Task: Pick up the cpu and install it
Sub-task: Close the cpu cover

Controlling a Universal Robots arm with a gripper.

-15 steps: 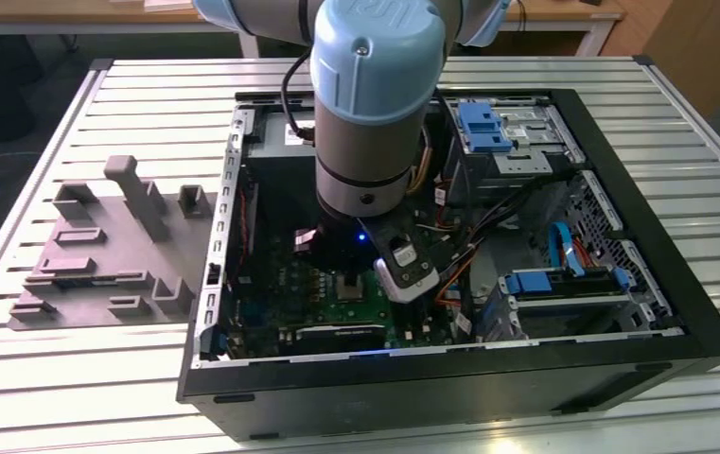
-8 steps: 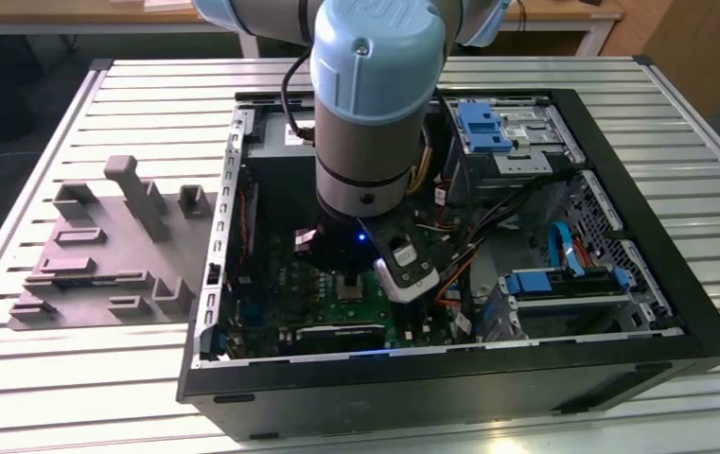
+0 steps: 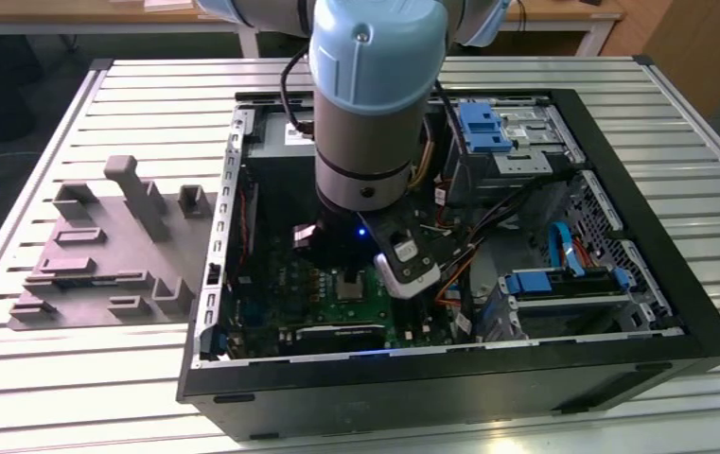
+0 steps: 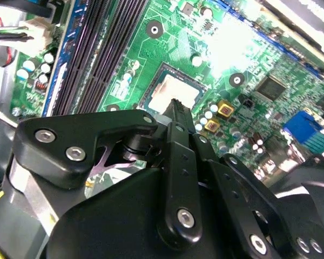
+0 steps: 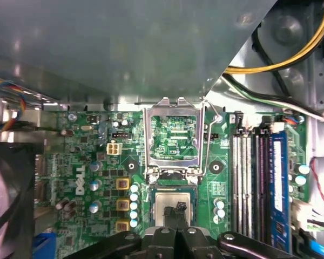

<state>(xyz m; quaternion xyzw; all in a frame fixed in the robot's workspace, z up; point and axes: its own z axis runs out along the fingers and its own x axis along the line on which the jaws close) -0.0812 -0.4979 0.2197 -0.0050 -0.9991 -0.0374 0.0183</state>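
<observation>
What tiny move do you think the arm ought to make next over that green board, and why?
Probably a slight straight lift: the gripper tip sits right over the cpu, which seems to lie square in its socket, with the metal socket frame hinged open beside it.

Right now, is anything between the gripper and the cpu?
Nothing shows between them. In the first wrist view the gripper tip sits right over the cpu, which lies in its socket below the raised socket frame.

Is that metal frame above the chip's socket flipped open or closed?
Open. In the first wrist view the socket frame stands swung up, and the cpu lies uncovered in the socket below.
</observation>
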